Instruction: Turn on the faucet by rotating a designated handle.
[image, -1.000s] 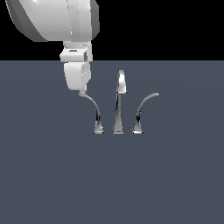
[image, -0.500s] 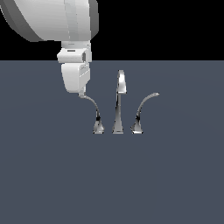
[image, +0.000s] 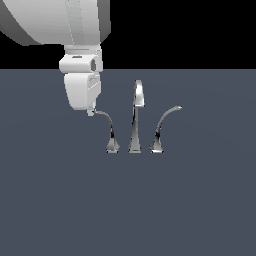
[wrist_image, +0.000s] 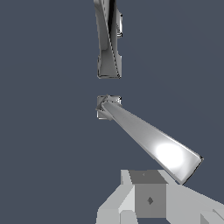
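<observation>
Externally, the gripper (image: 90, 111) is seen at the thin tip of the handle (image: 108, 128), the faucet (image: 136, 117) lever on the exterior view's left; its jaw opening cannot be determined. At the wrist, the handle (wrist_image: 148, 140) is shown just beside one fingertip (wrist_image: 148, 199), so the contact step is judged in hand, and a sideways push to rotate the lever is called for next.

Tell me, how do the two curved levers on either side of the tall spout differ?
The handle arches toward the exterior view's left, while the other lever arches toward its right, a mirror image. The handle's tip sits right at the gripper; the other lever stands free with nothing near it. Both are slim shiny chrome with flared bases, flanking the spout.
</observation>
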